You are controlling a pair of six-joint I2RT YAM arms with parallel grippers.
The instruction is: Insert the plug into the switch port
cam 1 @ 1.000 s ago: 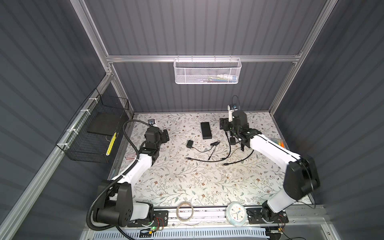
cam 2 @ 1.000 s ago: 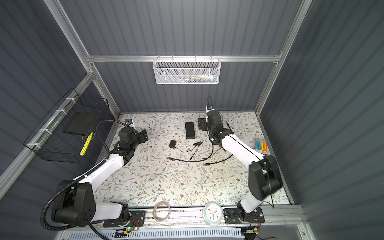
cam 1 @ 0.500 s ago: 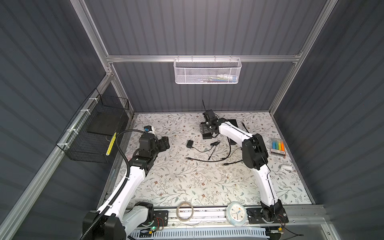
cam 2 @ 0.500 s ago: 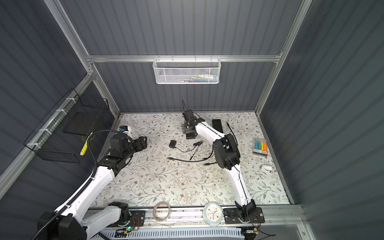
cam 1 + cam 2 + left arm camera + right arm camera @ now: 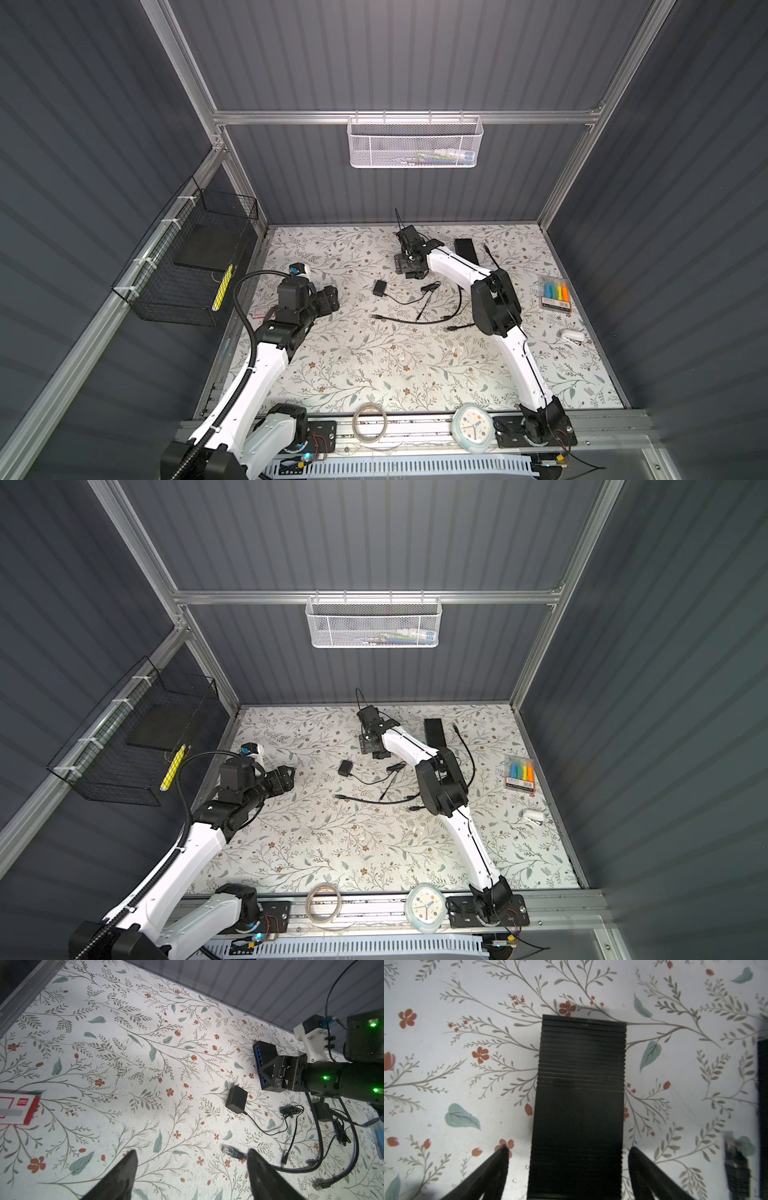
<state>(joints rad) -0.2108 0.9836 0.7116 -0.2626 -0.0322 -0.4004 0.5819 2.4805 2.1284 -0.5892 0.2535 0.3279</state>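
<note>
The switch [image 5: 581, 1095] is a black ribbed box lying on the flowered mat, and its blue ports [image 5: 258, 1057] show in the left wrist view. My right gripper [image 5: 569, 1149] stands open astride it, with a gap on each side. In both top views that gripper [image 5: 409, 268] [image 5: 372, 746] covers most of the switch. The plug [image 5: 227, 1150] is a clear connector on a black cable, lying on the mat [image 5: 374, 316]. My left gripper [image 5: 192, 1155] is open and empty, well above the mat, and the plug lies just beyond one fingertip. In both top views the left gripper [image 5: 330, 301] [image 5: 286, 779] points toward the cables.
A black power adapter [image 5: 379, 287] and loose cables [image 5: 432, 320] lie mid-mat. A flat black box [image 5: 466, 249] sits at the back and a highlighter pack [image 5: 555, 293] at the right. A red-and-white box [image 5: 18, 1109] lies near the left arm. A clock [image 5: 471, 426] and a tape roll [image 5: 369, 424] sit at the front rail.
My right arm has swung from the back right leftward, and its gripper now sits over the switch. My left arm has drawn back and turned its gripper toward the cables.
</note>
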